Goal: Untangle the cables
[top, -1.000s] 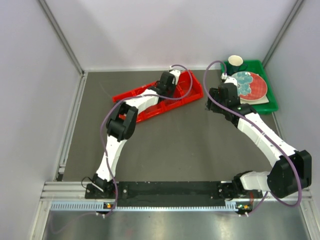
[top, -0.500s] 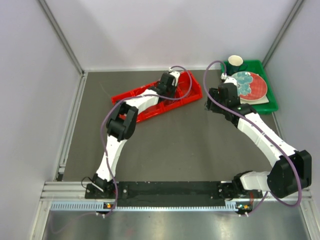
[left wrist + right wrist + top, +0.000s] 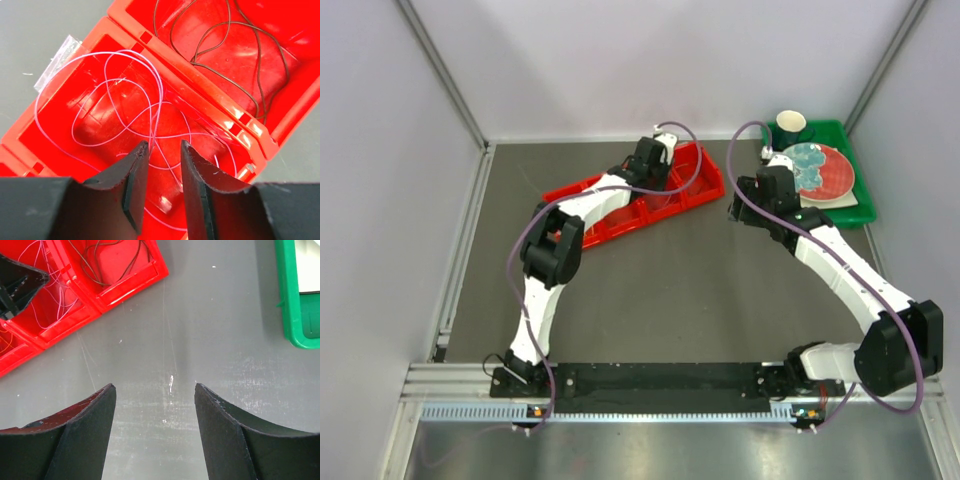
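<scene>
— Two cables are seen from the left wrist. A pink cable (image 3: 156, 112) is spread in loose loops in one compartment of the red tray (image 3: 190, 70). A black cable (image 3: 230, 50) is coiled in the next compartment, toward 1 o'clock. Which is nearer the left fingers (image 3: 141, 157)?

— The pink one. Its loops are spread from 9 through 12 to 3 o'clock of the fingertips. One strand is run roughly along the 12-to-6 line and down into the narrow gap between them. The fingers are parted only slightly, and nothing is gripped yet. Whether the strand is touched cannot be told.

— And the right fingers (image 3: 102, 407)?

— They are held wide apart with nothing between them, over bare counter (image 3: 210, 340). The red tray lies at 10 o'clock of them and the green tray (image 3: 292, 305) at 2 o'clock. The left arm is judged much the nearer to the cables.

— What room is left for a pull?

— The pink loops are hemmed in by the divider wall at 1 o'clock and the outer rim at 9 o'clock. A lift straight up would likely be needed before any sideways draw. Several crossings lie close to the fingertips, so more than one strand could be caught.
</scene>
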